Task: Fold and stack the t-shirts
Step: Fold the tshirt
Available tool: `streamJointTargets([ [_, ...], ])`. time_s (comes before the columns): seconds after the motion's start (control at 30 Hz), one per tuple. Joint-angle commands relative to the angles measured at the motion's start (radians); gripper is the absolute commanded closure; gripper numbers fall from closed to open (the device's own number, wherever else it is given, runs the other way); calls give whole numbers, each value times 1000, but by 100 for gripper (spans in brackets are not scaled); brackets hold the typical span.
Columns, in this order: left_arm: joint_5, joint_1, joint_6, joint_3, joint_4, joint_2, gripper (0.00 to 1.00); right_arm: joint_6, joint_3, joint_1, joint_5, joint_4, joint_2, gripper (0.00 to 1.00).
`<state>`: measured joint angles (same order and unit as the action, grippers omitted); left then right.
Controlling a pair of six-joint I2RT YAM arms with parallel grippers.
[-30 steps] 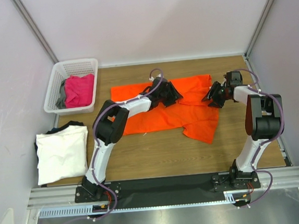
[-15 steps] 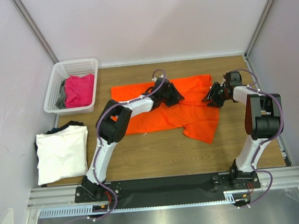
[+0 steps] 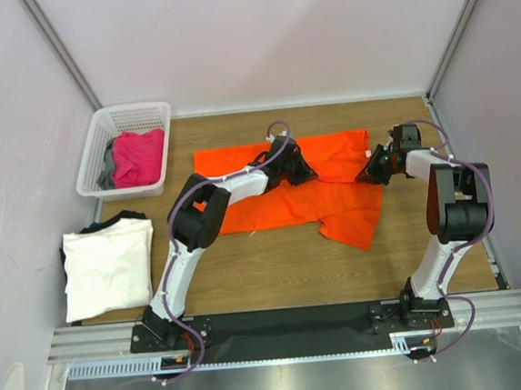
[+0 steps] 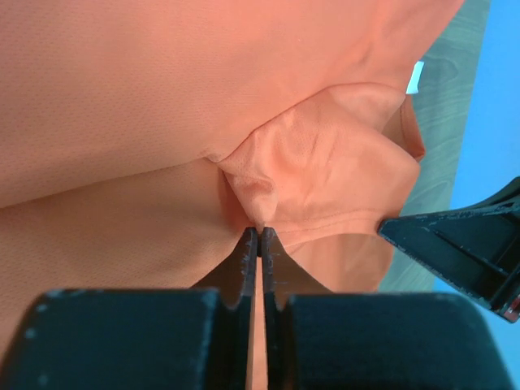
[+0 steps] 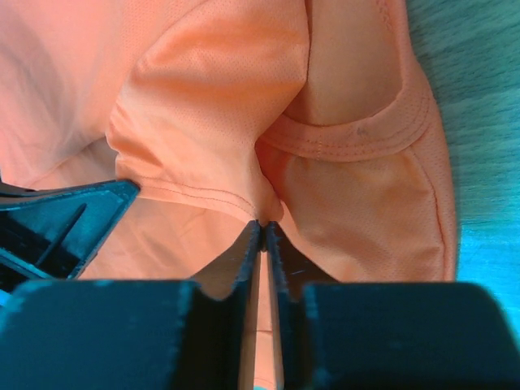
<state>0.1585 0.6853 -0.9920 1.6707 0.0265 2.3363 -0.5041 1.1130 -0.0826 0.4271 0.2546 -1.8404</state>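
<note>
The orange t-shirt [image 3: 271,208] lies spread at the table [image 3: 249,269] centre, toward 12 o'clock. The left gripper [image 4: 260,236] and right gripper [image 5: 262,226] each pinch a fold of it. Best lift both together, evenly, drawing the edge taut toward 6 o'clock.
</note>
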Motion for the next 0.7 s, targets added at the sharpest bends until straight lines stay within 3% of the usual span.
streamJointTargets([
  [0.0, -20, 11, 16, 29, -3, -12, 100, 1, 13, 4, -1, -18, -3, 91],
  [0.13, -20, 10, 19, 6, -2, -40, 100, 9, 19, 4, -5, 0, 23, 100],
  [0.67, 21, 11, -5, -72, 36, -138, 100, 21, 45, -5, -14, 67, 98, 100],
])
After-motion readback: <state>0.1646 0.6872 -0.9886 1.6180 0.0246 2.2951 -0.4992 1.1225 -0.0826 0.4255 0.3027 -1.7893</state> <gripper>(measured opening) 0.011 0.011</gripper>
